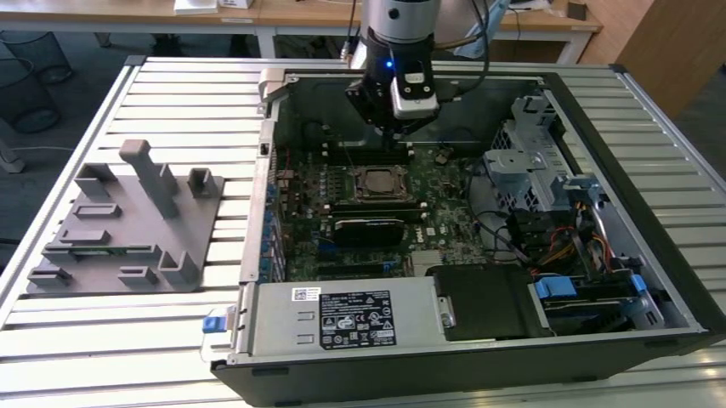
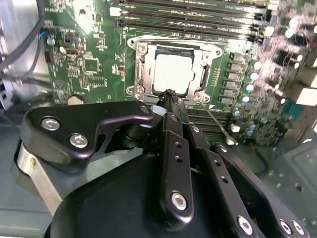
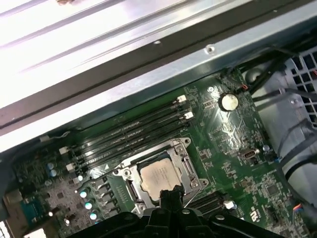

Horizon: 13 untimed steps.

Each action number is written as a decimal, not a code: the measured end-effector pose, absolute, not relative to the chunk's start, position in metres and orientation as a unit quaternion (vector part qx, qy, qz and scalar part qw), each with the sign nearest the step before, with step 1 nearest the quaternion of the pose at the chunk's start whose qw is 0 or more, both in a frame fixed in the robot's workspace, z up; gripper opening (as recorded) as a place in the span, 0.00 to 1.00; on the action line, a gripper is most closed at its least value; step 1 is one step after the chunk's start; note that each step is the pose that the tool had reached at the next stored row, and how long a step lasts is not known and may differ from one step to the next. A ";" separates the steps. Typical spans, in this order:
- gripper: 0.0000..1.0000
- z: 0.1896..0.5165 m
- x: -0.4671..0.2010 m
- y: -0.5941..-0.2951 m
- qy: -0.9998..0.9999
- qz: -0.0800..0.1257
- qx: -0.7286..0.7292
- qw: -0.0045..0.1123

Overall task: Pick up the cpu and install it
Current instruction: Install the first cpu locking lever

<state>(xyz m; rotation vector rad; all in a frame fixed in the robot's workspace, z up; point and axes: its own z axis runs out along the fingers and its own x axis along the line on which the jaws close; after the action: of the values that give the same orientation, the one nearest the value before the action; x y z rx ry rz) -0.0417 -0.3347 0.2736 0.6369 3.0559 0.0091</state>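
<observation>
The exterior view is showing an open computer case (image 1: 477, 212) lying on its side on a slatted metal tabletop (image 1: 114, 340). Inside the case, a green motherboard (image 1: 443, 225) is lying flat, with a power supply (image 1: 346, 319) at the near edge and a drive cage (image 1: 528, 166) toward the exterior view's right. The cpu (image 2: 172, 74) is sitting in the metal-framed socket (image 2: 140, 74) on the motherboard, its silvery top facing up; both wrist views are showing it there. Memory slots (image 3: 133, 131) are running just beside the socket.

A grey fixture tray (image 1: 125, 225) is resting on the tabletop to the exterior view's left of the case, well apart from the cpu. Desks and wire baskets are standing in the room behind.

The gripper (image 2: 169, 96) is hanging over the socket's edge. Its jaws are standing together at the tips, holding nothing, and whether they are touching the cpu cannot be told.
</observation>
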 end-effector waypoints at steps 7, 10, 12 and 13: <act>0.11 0.272 -0.042 -0.335 0.990 0.004 0.141 0.010; 0.11 0.272 -0.043 -0.335 0.992 0.004 0.123 0.010; 0.11 0.272 -0.046 -0.335 0.993 0.004 0.116 0.010; 0.11 0.272 -0.049 -0.335 0.993 0.004 0.116 0.010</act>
<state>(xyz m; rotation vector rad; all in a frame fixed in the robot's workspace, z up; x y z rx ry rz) -0.0488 -0.3348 0.2718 0.3610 3.1012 0.0118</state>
